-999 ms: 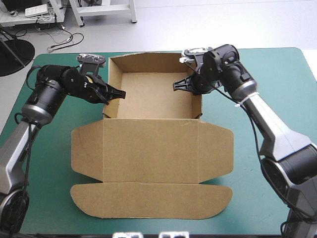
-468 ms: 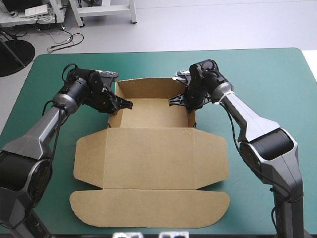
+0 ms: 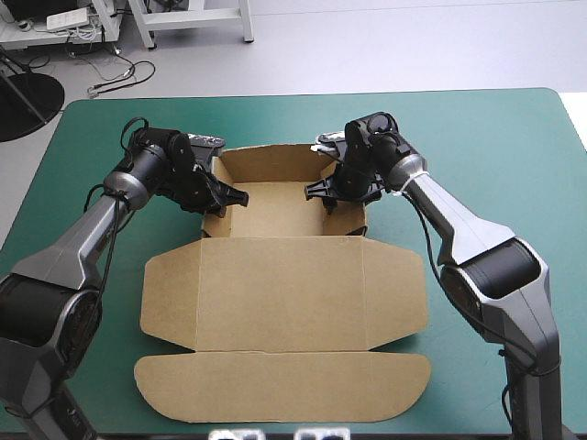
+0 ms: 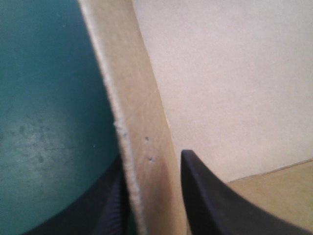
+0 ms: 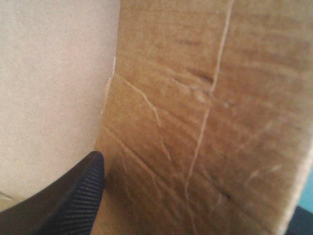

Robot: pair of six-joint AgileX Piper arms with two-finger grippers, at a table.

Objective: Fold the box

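The brown box [image 3: 275, 209] sits mid-desk [image 3: 514, 137], its tray walls raised and its lid [image 3: 284, 293] flat toward the near edge. The left end effector [image 3: 231, 196] and the right end effector [image 3: 317, 192] each straddle a side wall, partly open. They look to be setting the walls; the next move probably calls for gripping them gently.

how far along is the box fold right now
Done: the box has its back wall and both side walls raised into a tray. In hand: the left gripper straddles the left side wall, the right gripper the right side wall, probably to grip them. Left: the lid and its rounded flap lie flat on the teal-green cover.
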